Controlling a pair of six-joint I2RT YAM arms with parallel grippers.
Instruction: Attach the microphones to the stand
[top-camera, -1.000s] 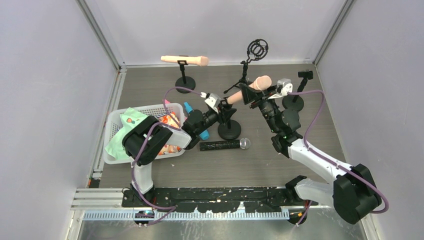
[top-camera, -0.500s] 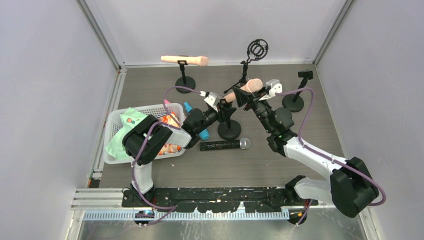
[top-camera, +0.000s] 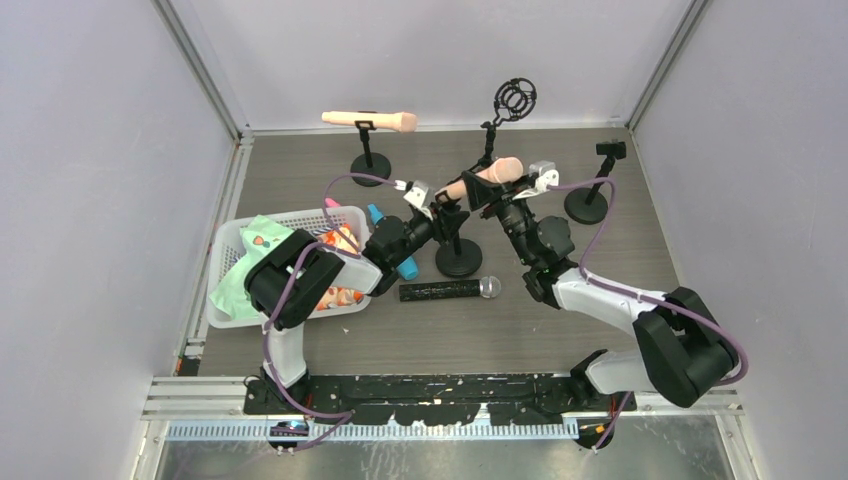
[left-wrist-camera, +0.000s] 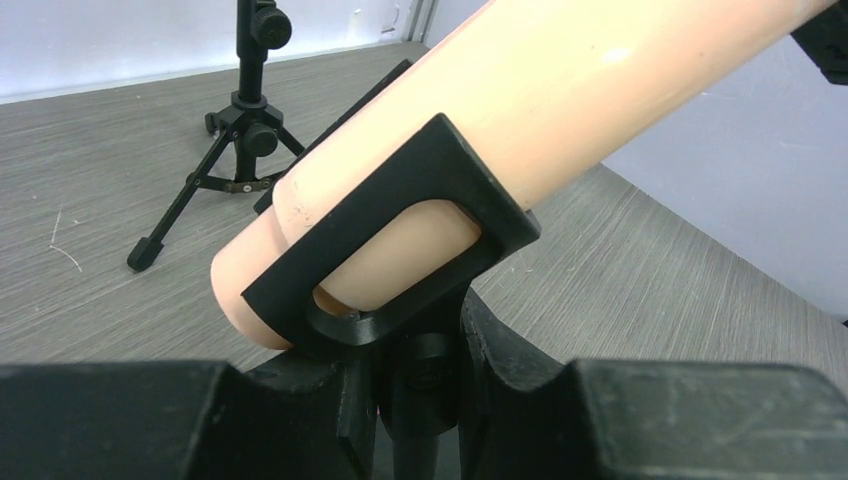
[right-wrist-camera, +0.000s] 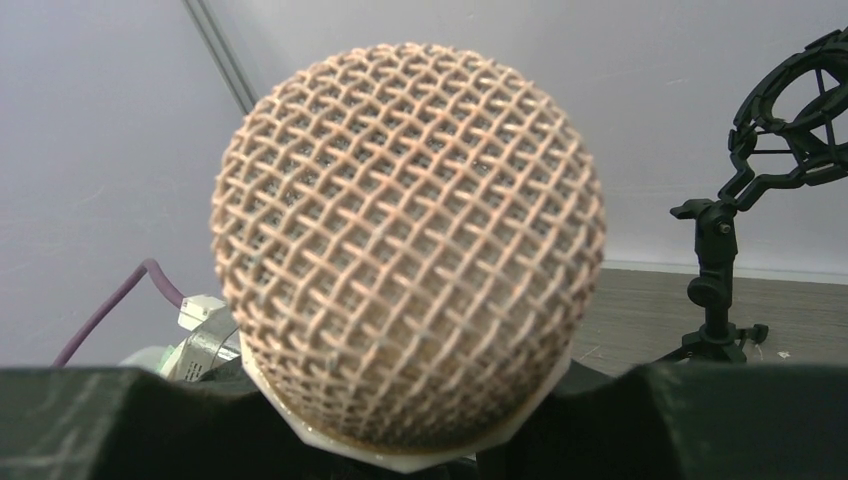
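Right claw: the right claw (top-camera: 484, 190) is clamped on the held mic (top-camera: 482, 177) just behind its head, which fills the right wrist view.
Left claw: the left claw (left-wrist-camera: 415, 405) is closed narrow on the stem (left-wrist-camera: 414, 450), right under the clip (left-wrist-camera: 400, 235).
Held mic: it lies tilted over mid-bench, head toward the right edge and up. Its body already runs through the clip, and the tail end sticks out a little on the low side.
Step in hand: by my reading, seating this mic in the clip.
How to do it well: push along the mic's own axis, not downward, so the clip is not levered sideways. Hold the stem firm against the push, or the base (top-camera: 459, 262) may slide or tip. Go slowly until the body wedges in the clip. Open the right claw only a little first and see that the mic holds; let go of the stem last.
Risk: the head end is the heavy end and hangs out far, so a loose fit could let the mic droop or slip out.
Mounted mic: a second peach one (top-camera: 370, 120) sits in a stand by the far edge, left of centre.
Left to do: the black mic (top-camera: 450, 290) lies flat just nearer than the base, and the blue mic (top-camera: 377, 214) lies beside the basket (top-camera: 232, 240).
Free stands: ring stand (top-camera: 514, 100) at the far edge, right stand (top-camera: 590, 195) near the far right corner.
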